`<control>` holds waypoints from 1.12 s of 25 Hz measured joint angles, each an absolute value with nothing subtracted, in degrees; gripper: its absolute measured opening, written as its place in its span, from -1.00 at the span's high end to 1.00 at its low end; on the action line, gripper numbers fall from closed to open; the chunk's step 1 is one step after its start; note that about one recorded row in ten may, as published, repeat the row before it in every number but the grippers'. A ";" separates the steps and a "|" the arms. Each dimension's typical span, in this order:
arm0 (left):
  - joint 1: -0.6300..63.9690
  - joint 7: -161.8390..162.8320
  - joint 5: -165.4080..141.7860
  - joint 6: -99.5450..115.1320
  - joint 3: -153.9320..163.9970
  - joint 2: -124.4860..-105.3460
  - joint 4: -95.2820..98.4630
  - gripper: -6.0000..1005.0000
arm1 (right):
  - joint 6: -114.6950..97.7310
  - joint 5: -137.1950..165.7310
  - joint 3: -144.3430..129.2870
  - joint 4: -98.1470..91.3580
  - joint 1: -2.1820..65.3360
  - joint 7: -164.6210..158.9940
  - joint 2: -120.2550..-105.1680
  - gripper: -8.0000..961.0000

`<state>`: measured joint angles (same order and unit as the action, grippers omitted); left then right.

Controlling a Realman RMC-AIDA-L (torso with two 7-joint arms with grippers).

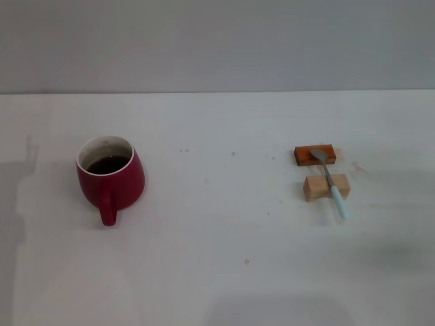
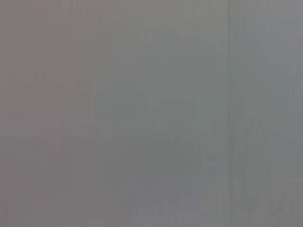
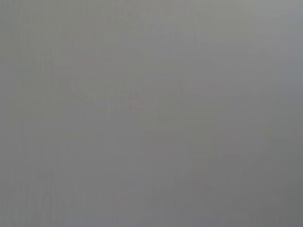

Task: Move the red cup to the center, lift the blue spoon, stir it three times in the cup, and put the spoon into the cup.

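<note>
The red cup (image 1: 110, 178) stands upright on the left of the white table (image 1: 217, 272), its handle toward me and dark liquid inside. The blue spoon (image 1: 331, 182) lies on the right, its silver bowl resting on an orange-brown block (image 1: 315, 155) and its neck across a pale wooden block (image 1: 327, 187), the light-blue handle pointing toward me. Neither gripper shows in the head view. Both wrist views show only a plain grey surface.
A grey wall runs behind the table's far edge. Faint shadows lie at the table's left edge and lower right. A few small specks mark the tabletop between cup and blocks.
</note>
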<state>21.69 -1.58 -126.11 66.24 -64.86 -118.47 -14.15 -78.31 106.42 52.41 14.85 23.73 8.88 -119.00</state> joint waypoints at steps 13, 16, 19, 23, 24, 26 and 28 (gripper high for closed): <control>21.99 -2.77 -126.47 63.89 -64.13 -118.55 -13.78 -0.58 | -78.32 106.43 52.58 14.74 23.64 8.88 -119.04 -0.56; 22.12 -4.96 -126.55 62.33 -61.94 -118.39 -12.73 -0.58 | -78.31 106.43 52.60 14.67 23.64 8.88 -119.02 -0.56; 22.15 -7.37 -126.57 61.71 -61.51 -118.50 -11.91 -0.35 | -78.31 106.43 52.66 14.59 23.58 8.88 -119.01 -0.56; 21.88 -14.30 -126.56 60.56 -59.16 -118.62 -11.51 0.04 | -78.31 106.43 52.66 14.58 23.47 8.88 -119.00 -0.56; 21.77 -16.20 -126.58 60.51 -58.35 -118.66 -11.51 0.13 | -78.32 106.43 52.65 14.58 23.47 8.87 -118.99 -0.56; 21.63 -18.77 -126.57 60.46 -57.14 -118.68 -11.51 0.27 | -78.38 106.43 52.65 14.59 23.46 8.88 -118.96 -0.56; 21.42 -26.57 -126.58 59.88 -53.23 -118.77 -11.52 0.41 | -78.46 106.43 52.65 14.59 23.51 8.88 -118.91 -0.56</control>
<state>21.42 -26.57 -126.58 59.88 -53.23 -118.77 -11.52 -78.46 106.43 52.65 14.59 23.51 8.88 -118.91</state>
